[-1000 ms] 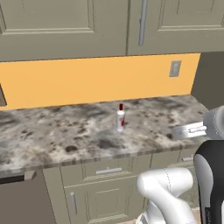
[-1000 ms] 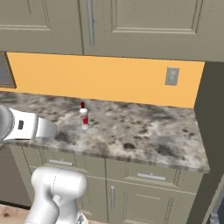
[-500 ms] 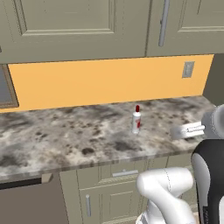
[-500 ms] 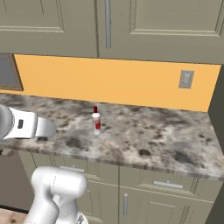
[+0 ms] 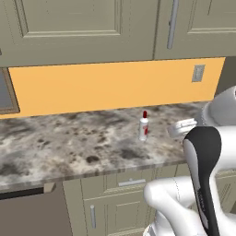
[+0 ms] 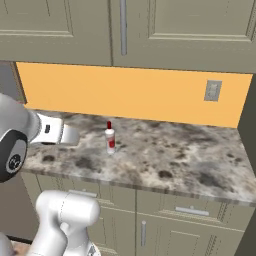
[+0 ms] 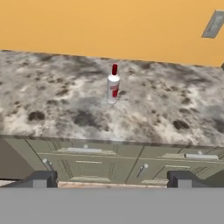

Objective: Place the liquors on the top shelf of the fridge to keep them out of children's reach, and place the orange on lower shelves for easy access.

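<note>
Since the liquor bottle (image 7: 113, 84) stands upright mid-counter (image 7: 175, 109), well ahead of my gripper (image 7: 109, 179), fingers (image 7: 41, 179) spread and empty: I judge it rigid, smooth, breakable glass, easily tipped. Grip the body, below the neck.

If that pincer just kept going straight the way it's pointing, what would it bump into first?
Probably the bottle standing upright on the counter; it sits nearly dead ahead of the open pincer. Depth is unclear, so it might meet the counter edge first.

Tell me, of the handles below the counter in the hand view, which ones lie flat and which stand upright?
The two drawer handles right under the stone counter lie flat. The two door handles beneath them stand roughly upright.
</note>
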